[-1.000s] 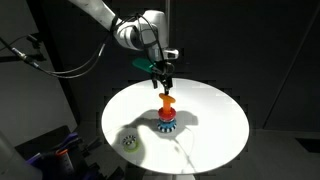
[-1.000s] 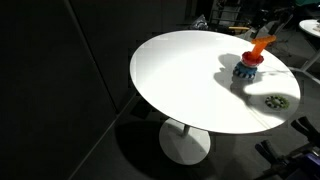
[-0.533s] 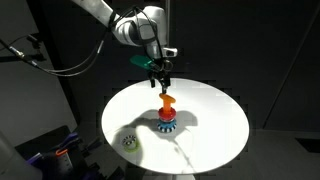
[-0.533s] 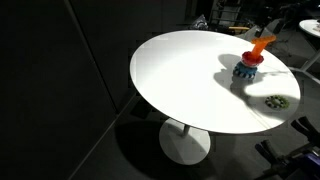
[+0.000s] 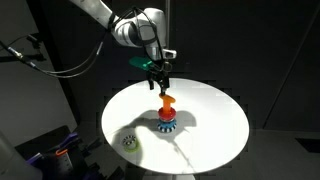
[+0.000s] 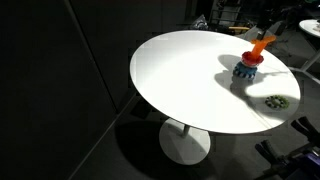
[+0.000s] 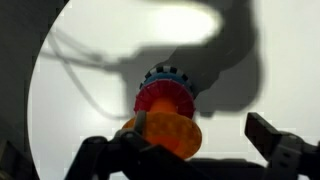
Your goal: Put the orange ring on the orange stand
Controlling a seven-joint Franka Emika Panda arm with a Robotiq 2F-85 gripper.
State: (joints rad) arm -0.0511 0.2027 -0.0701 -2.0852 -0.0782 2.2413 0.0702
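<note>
The orange ring point(image 5: 166, 101) sits tilted on top of the orange stand point(image 5: 167, 117) near the middle of the round white table. A red ring and a blue toothed ring lie around the stand's foot. My gripper point(image 5: 163, 87) is directly above the ring. In the wrist view the orange ring point(image 7: 165, 136) sits against my left finger, over the red ring point(image 7: 165, 99). The right finger stands well clear of it, so the gripper point(image 7: 198, 130) is open. In an exterior view the ring point(image 6: 263, 43) leans over the stand point(image 6: 247, 66).
A small pale greenish object with dark specks point(image 5: 129, 141) lies near the table's point(image 5: 215, 120) edge and also shows in an exterior view point(image 6: 275, 101). The table stands on a single pedestal point(image 6: 185, 140). The surroundings are dark, with cables and gear at the sides.
</note>
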